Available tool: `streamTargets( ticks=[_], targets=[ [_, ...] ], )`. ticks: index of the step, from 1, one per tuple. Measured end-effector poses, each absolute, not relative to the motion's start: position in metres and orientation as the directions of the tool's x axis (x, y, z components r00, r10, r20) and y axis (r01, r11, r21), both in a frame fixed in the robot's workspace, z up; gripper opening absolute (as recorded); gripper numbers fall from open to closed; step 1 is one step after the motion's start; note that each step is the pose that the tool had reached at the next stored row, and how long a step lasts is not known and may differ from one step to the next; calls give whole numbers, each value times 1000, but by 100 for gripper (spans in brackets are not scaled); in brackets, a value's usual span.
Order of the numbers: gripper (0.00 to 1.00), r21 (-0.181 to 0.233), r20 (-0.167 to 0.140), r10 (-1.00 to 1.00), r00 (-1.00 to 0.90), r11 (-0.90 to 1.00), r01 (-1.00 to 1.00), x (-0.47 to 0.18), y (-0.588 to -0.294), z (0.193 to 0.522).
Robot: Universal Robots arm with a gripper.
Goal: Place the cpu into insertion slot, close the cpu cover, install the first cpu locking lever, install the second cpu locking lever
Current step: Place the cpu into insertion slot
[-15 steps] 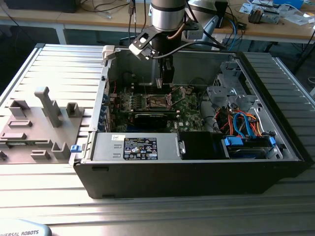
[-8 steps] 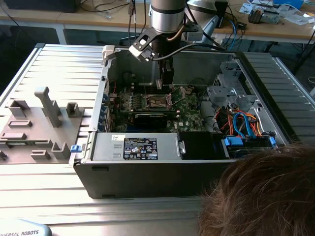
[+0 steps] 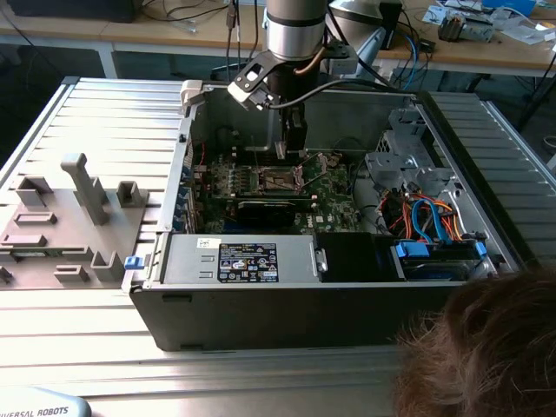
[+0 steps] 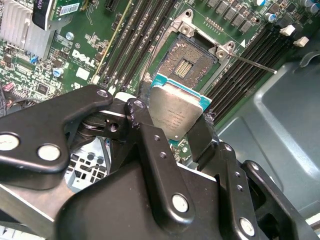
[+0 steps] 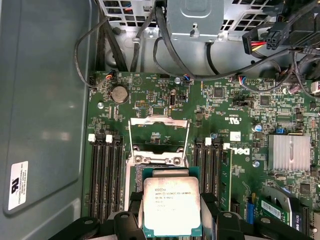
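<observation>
We have the gripper (image 4: 170, 117) clamped on the cpu (image 4: 176, 105) by its edges. Chip is held clear of the insertion slot (image 4: 187, 62), not seated. Slot bare, the cpu cover (image 5: 159, 121) flipped up beyond it. One locking lever (image 4: 252, 64) sticks out beside the socket. All inside the open computer case (image 3: 261, 321).

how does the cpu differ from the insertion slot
The cpu has a silver-grey top; the insertion slot has a pale, gold-coloured centre. The cpu is clamped in the jaws of the gripper above the board; the insertion slot sits on it, open and empty. Both are square.
</observation>
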State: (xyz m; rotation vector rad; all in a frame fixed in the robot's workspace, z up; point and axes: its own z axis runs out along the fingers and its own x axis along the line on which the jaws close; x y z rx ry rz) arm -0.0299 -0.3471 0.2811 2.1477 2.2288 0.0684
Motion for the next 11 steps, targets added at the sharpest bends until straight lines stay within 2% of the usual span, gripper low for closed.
streamTargets(
  ticks=[11],
  targets=[
    [54, 63, -2, 999, -37, 37, 997, -30, -347, 277]
  ],
)
